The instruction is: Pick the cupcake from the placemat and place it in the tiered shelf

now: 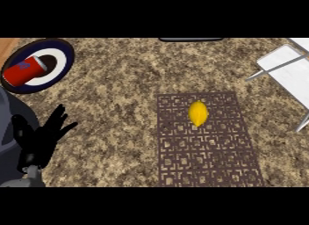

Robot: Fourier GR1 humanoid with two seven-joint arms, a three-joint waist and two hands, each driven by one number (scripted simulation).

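A small yellow, lemon-shaped item (198, 113) lies on the upper part of the dark brown patterned placemat (206, 158), which sits right of the counter's centre. No cupcake shape is plain to see; this yellow item is the only thing on the mat. The white tiered shelf (293, 72) with thin grey legs stands at the far right, above and right of the mat. My left hand (44, 136) rests open at the lower left, fingers up, well away from the mat and holding nothing. My right hand does not show.
A red cup (24, 70) lies on its side on a round plate with a dark blue rim (70, 55) at the upper left. A dark flat object (191, 39) sits at the counter's far edge. Speckled counter lies between my hand and the mat.
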